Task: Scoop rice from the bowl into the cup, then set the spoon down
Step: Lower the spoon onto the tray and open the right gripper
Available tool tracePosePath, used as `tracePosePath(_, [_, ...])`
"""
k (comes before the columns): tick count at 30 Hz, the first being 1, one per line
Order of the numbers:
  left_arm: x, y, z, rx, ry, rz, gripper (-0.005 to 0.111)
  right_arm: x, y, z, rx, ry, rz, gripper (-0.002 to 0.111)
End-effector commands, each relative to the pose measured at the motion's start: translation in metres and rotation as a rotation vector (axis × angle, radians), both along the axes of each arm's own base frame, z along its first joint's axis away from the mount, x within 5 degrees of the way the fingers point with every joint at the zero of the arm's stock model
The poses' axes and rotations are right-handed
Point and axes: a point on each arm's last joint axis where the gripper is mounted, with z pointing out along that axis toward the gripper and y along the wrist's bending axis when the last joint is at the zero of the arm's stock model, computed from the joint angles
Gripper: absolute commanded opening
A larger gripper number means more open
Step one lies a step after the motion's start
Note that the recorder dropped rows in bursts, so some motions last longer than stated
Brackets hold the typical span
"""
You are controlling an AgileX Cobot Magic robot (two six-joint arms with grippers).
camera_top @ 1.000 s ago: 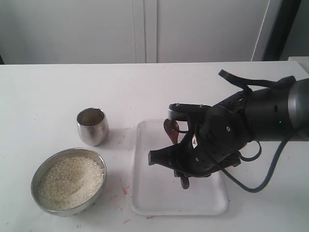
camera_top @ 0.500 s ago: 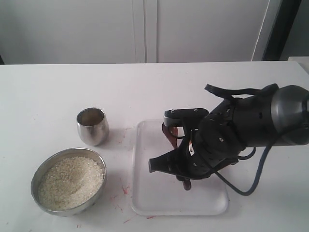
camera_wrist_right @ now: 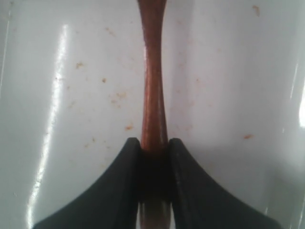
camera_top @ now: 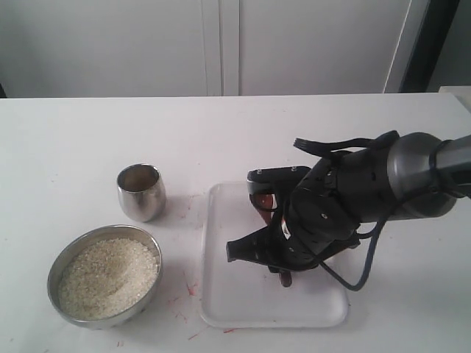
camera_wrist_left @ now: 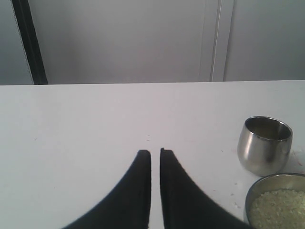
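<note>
The right claw (camera_wrist_right: 154,143) squeezes the spoon (camera_wrist_right: 153,86) by its handle. The spoon runs lengthwise over the tray (camera_top: 235,294), head toward the far wall. The right arm bends down from the right. The left claw (camera_wrist_left: 155,152) is closed and empty, high above the table.

A white tray (camera_top: 234,298) lies right under the right claw (camera_wrist_right: 153,143). It has small brown specks (camera_wrist_right: 128,127) on it. The tray sits on a white table (camera_top: 221,132). Little red marks (camera_top: 190,288) dot the table beside the tray, near the claw. Far behind the claw stand white doors (camera_top: 221,44) and a dark post (camera_top: 425,40).
</note>
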Motion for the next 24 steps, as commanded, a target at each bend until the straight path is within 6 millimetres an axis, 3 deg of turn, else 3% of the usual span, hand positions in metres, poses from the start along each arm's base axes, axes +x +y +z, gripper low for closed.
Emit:
tracePosePath(1, [-0.0006, -0.0004, 0.0028, -0.009, -0.013, -0.008, 0.014, 0.0000, 0.0020, 0.0024, -0.015, -0.005, 0.020, 0.000])
tracePosePath(10, [-0.0006, -0.0004, 0.0028, -0.009, -0.013, -0.008, 0.014, -0.0017, 0.0006, 0.0016, -0.036, 0.015, 0.032, 0.000])
tracePosePath(12, [-0.0006, -0.0004, 0.0028, -0.009, -0.013, -0.008, 0.014, -0.0017, 0.0006, 0.0016, -0.041, 0.013, 0.045, 0.005])
tracePosePath(17, [-0.0006, -0.0004, 0.0028, -0.009, -0.013, -0.008, 0.014, -0.0005, 0.0026, 0.0022, -0.017, -0.002, 0.045, 0.031])
tracePosePath(24, [-0.0006, -0.0004, 0.0028, -0.009, -0.013, -0.008, 0.014, -0.0004, 0.0042, 0.0025, 0.009, -0.001, 0.027, 0.032])
